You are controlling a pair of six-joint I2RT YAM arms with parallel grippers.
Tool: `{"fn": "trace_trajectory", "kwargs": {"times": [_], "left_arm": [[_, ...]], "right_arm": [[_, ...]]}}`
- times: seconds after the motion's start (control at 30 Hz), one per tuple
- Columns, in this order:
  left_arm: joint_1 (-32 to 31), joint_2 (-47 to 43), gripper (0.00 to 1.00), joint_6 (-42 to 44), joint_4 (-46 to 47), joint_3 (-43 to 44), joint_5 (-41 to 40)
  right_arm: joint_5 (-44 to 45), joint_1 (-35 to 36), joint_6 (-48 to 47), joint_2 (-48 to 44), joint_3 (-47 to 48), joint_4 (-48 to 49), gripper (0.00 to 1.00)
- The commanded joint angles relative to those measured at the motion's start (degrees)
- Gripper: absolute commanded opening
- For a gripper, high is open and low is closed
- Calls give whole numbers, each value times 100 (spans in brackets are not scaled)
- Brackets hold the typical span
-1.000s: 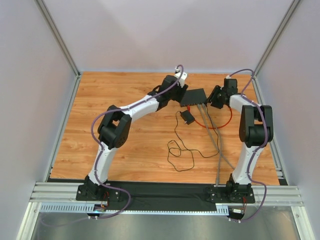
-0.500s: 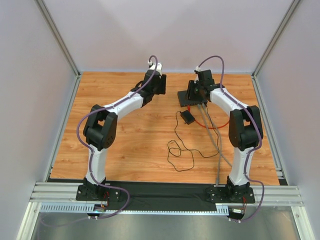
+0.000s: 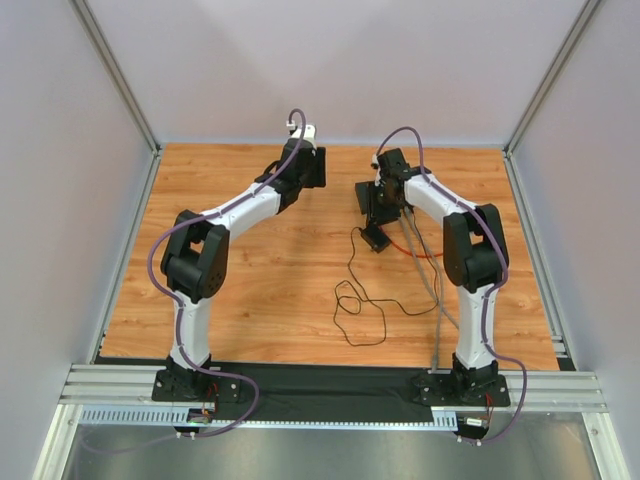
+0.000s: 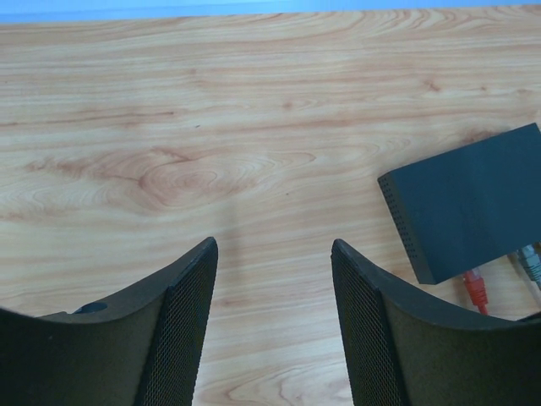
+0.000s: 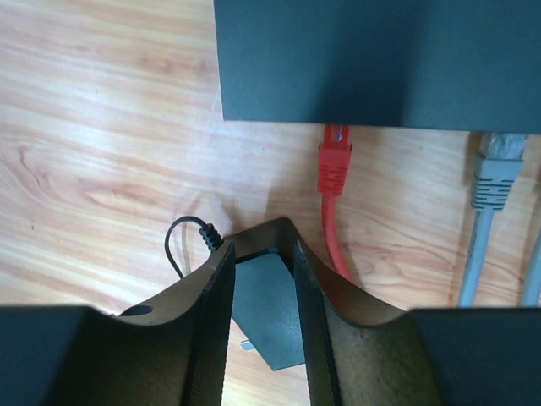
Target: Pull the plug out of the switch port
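The flat black switch (image 5: pixel 380 59) lies on the wooden bench (image 4: pixel 169 127), toward the far side and right of centre, with its row of sockets facing the arms. In the right wrist view, the switch port (image 5: pixel 336 123) on the left holds the red plug (image 5: pixel 335 161). The plug is fully seated, and its red cable (image 5: pixel 336 245) runs back toward the near edge. A socket further right holds a grey plug (image 5: pixel 499 173), also seated. A second grey cable shows at the very edge of that view, its plug out of sight.

The right hand (image 5: pixel 260 245) hovers just on the near side of the switch, its fingers pointing mostly down and standing a narrow gap apart. Through that gap shows the small black adapter (image 5: pixel 266 313), which lies on the bench beneath them. I cannot tell whether the fingers touch it. Its thin black cord (image 5: pixel 182 241) curls out to the left of the fingers. The red plug sits just beyond the fingertips and slightly to their right, apart from them and outside the gap.

The left hand (image 4: pixel 272 254) hangs well to the left of the switch, fingers spread wide with only bare wood between them. In its own view the switch lies off to the right, clear of both fingers, with the red plug showing at its near edge.
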Motion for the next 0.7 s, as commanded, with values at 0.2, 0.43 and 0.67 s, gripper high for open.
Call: {"fn": "trace_trajectory", "kwargs": {"times": [0.2, 0.43, 0.67], "left_arm": [[18, -367, 64, -57, 55, -29, 135], [27, -429, 61, -487, 168, -187, 468], [10, -280, 43, -1972, 1408, -838, 1567]], "right_arm": [[-824, 132, -1118, -513, -112, -1433, 29], [401, 0, -541, -1489, -463, -331, 37], [1442, -728, 252, -1201, -237, 518, 41]]}}
